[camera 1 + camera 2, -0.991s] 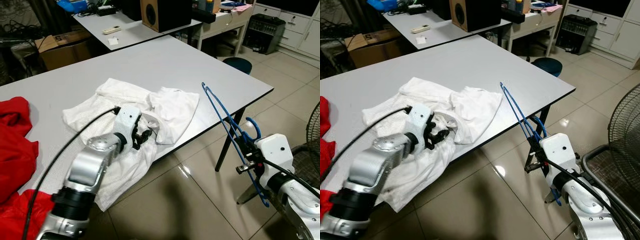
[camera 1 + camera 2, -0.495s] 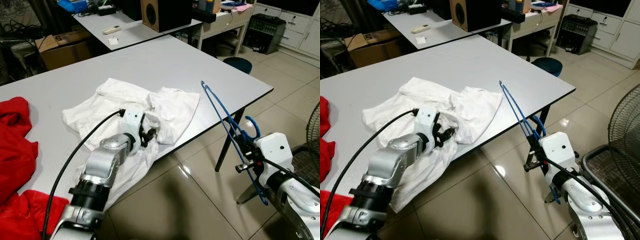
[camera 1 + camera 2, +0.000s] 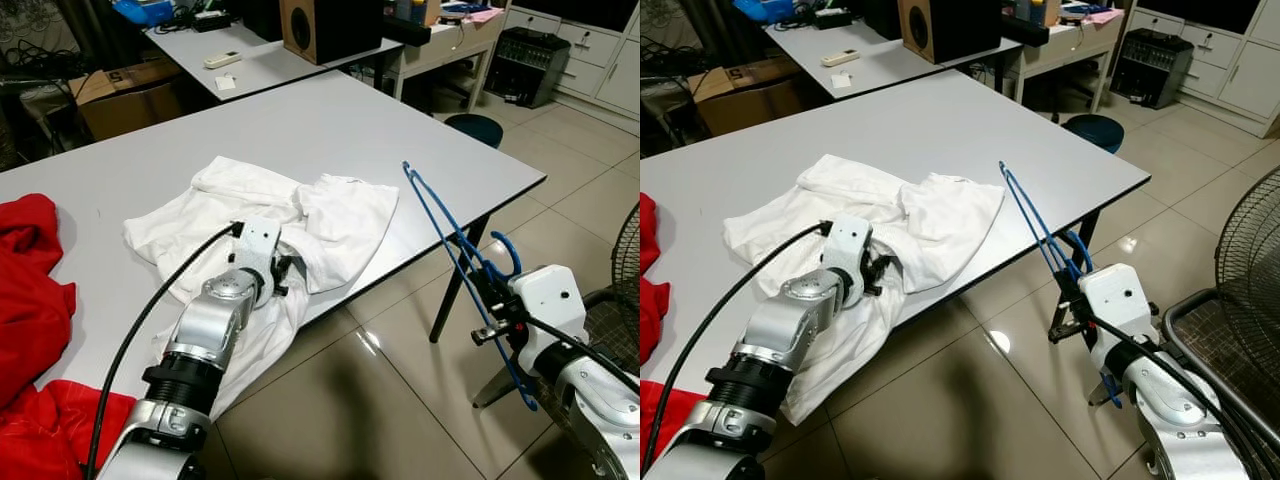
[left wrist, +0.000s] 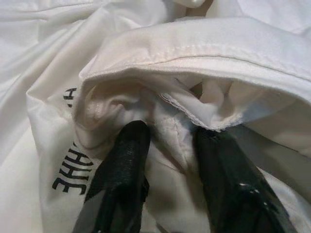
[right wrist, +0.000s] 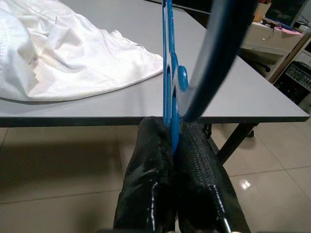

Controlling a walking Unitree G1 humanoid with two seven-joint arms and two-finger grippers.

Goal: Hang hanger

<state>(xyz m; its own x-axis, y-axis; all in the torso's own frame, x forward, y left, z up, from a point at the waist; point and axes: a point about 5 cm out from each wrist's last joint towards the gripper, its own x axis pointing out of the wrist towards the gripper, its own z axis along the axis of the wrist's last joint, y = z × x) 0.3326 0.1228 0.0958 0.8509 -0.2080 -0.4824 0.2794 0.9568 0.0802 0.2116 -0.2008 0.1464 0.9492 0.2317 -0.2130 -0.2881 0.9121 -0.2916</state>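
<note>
The left pincer (image 4: 167, 145) is buried in a white shirt (image 3: 330, 215), its two black fingers (image 4: 121, 170) spread a little apart with a fold of the collar fabric bunched between them; whether they truly grip it cannot be told. The wrist view shows black lettering printed on the cloth beside one finger, which the head views do not resolve. The shirt lies crumpled on the grey counter (image 3: 300, 120), one part draping over the near edge. The right pincer (image 5: 172, 145) is off the counter's corner, above the tiled floor (image 3: 970, 420), its two fingers pressed tight together on the one blue hanger (image 3: 445, 235), which slants up toward the counter edge, its hook (image 3: 505, 250) curling near the wrist. There is one white shirt, one hanger, and one red garment (image 3: 30, 270) at the counter's left end. A second counter (image 3: 250, 50) behind carries a speaker (image 3: 325, 25); a fan (image 3: 1250, 270) stands at the right.
</note>
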